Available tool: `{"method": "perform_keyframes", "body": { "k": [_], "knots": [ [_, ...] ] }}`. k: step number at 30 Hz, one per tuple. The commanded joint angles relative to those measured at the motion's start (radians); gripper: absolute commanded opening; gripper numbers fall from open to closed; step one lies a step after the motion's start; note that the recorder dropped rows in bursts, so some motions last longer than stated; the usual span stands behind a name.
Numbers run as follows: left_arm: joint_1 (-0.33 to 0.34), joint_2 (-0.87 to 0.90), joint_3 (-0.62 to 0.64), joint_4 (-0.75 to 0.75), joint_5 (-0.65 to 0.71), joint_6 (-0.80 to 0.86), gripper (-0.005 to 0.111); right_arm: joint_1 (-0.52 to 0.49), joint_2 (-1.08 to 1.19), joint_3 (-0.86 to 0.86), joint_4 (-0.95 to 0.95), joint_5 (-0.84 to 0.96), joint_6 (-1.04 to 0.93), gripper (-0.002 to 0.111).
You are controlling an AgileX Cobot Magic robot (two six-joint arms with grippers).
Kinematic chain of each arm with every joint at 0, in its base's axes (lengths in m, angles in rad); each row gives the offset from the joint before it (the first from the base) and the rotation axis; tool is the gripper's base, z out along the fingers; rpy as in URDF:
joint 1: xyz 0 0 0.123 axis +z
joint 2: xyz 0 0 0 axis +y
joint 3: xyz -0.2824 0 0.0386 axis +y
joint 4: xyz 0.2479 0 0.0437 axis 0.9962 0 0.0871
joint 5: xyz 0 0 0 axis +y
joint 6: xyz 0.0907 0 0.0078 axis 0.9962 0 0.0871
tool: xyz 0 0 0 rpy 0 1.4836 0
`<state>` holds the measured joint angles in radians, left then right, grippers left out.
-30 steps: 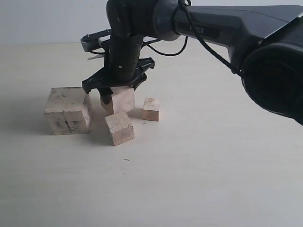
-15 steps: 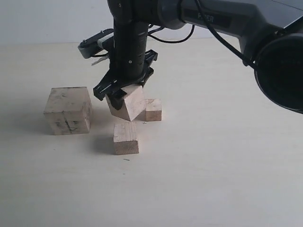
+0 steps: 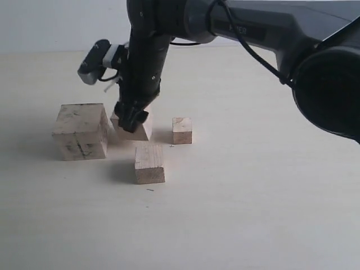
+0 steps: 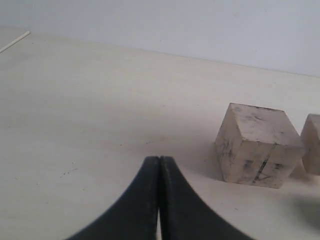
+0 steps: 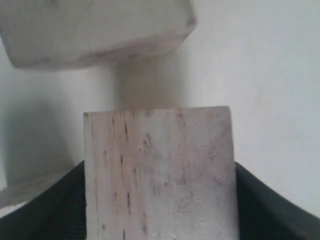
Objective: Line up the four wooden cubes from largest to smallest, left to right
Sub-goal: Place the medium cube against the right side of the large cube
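Across it came! The right gripper [image 3: 129, 117], fingers clamped either side of the second-largest cube [image 3: 139, 133], had shifted it a little sideways, with the largest cube [image 3: 81, 130] just beyond the fingers. Slot two was not yet filled. The left gripper [image 4: 159, 200] sat pinched shut, empty.

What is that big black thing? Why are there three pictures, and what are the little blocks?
The black thing is a robot arm. Its right gripper, a two-fingered claw, is squeezing the pinched cube right beside the biggest cube. On the table also sit the front cube and the smallest cube. One picture watches from outside. The other two come from cameras on the wrists. One shows the left gripper closed on nothing. The other shows the pinched cube up close.
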<state>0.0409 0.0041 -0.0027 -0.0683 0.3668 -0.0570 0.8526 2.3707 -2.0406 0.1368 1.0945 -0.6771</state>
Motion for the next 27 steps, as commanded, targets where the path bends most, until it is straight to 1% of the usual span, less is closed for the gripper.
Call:
{"method": "perform_keyframes", "body": {
  "k": [1, 7, 13, 20, 27],
  "knots": [
    [-0.007, -0.004, 0.003, 0.002, -0.007, -0.001, 0.000, -0.004, 0.028, 0.002, 0.007, 0.056, -0.115, 0.000],
    [-0.007, -0.004, 0.003, 0.002, -0.007, -0.001, 0.000, -0.004, 0.051, 0.002, 0.109, 0.016, -0.203, 0.000],
    [-0.007, -0.004, 0.003, 0.002, -0.007, -0.001, 0.000, -0.004, 0.077, 0.002, 0.114, -0.005, -0.275, 0.000],
    [-0.007, -0.004, 0.003, 0.002, -0.007, -0.001, 0.000, -0.004, 0.088, 0.002, 0.121, -0.093, -0.292, 0.000],
    [-0.007, -0.004, 0.003, 0.002, -0.007, -0.001, 0.000, -0.004, 0.088, 0.002, 0.140, -0.098, -0.326, 0.000]
  ]
}}
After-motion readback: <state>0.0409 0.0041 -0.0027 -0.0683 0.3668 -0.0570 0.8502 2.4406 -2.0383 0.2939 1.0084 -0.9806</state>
